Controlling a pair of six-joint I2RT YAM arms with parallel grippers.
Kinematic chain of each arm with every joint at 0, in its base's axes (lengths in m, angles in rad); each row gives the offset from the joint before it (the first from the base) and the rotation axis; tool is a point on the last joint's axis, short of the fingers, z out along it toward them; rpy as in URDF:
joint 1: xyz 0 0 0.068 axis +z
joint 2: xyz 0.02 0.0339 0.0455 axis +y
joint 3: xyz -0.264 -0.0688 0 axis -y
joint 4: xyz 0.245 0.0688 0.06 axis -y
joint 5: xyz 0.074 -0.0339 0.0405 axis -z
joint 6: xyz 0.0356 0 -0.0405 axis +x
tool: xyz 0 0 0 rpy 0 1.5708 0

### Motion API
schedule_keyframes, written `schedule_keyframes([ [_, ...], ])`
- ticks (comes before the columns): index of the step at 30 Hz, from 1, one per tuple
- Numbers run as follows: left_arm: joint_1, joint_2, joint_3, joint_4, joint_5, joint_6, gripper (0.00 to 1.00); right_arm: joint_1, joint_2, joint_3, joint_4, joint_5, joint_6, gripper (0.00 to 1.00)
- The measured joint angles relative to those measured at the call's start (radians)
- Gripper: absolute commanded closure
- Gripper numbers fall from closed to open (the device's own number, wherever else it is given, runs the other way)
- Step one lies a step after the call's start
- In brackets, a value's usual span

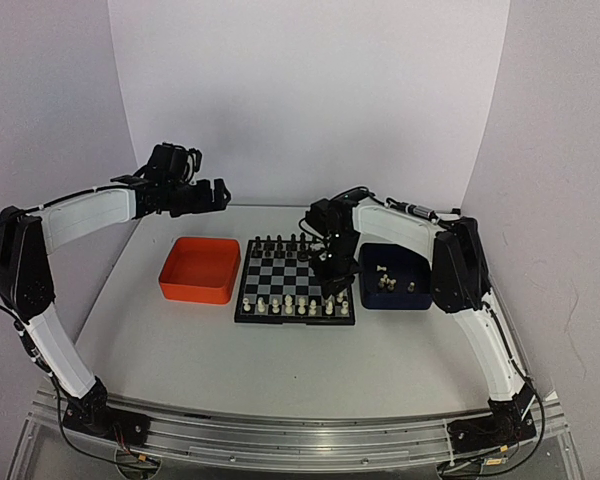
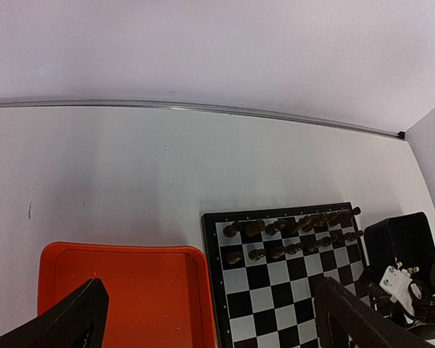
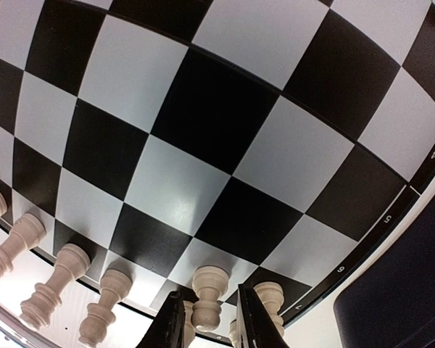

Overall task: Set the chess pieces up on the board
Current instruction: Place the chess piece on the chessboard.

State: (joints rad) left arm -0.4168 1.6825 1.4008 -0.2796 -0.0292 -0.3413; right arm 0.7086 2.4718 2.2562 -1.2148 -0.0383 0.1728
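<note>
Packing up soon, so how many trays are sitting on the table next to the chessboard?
2. The orange tray lies just left of the board; the dark blue tray lies just right of it. No other tray shows, and none seems hidden.

A robotics lab cell: 2 arms (image 1: pixel 80 215) (image 1: pixel 405 228) on an aluminium rail (image 1: pixel 300 435), a white table (image 1: pixel 280 360) boxed by plain panels (image 1: pixel 310 100).

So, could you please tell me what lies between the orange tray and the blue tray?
The board, with the right pincer low over its near right part; the top view shows it.
</note>
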Motion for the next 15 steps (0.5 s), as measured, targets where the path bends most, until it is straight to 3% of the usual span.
schedule_keyframes([
  [8, 0.000, 0.000, -0.002, 0.001, 0.000, 0.002, 0.00, 0.000, -0.002, 0.068, -0.001, -0.006, -0.001, 0.66],
  [15, 0.000, 0.000, -0.002, 0.013, 0.000, 0.002, 0.00, 0.000, -0.102, 0.074, 0.010, 0.083, -0.021, 0.37],
])
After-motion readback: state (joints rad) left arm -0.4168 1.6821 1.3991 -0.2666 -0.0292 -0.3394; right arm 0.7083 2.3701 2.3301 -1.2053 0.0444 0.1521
